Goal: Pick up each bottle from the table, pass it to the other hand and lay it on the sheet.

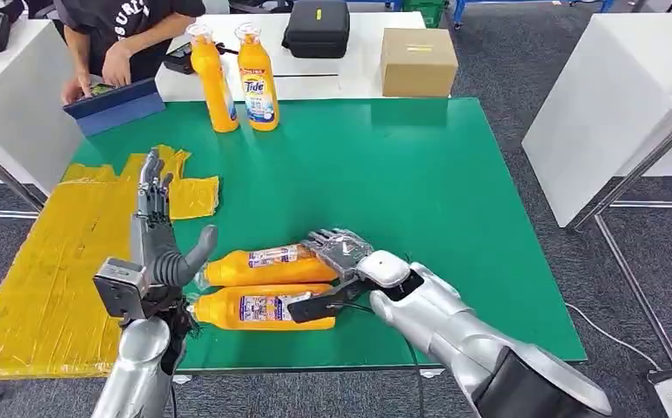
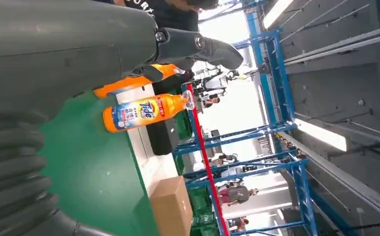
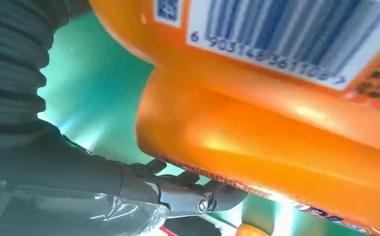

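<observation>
- Sheet (image 1: 45,261) lies at the table's (image 1: 420,174) left edge, no bottle on it yet.
- Left hand (image 1: 154,222) upright, fingers spread, holding nothing; I'd keep it there to receive.
- Near bottle (image 1: 258,307) and far bottle (image 1: 267,266) lie side by side.
- Right hand (image 1: 341,257) is open over the far bottle's end; I'd close it there, then lift clear.

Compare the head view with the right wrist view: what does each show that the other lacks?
Head view alone: the yellow sheet, two upright bottles, the left hand raised and empty, a cardboard box, a person at a tablet. Right wrist view alone: the barcode on the nearer lying bottle. Both: the right hand against the lying bottles, and the green table.
</observation>
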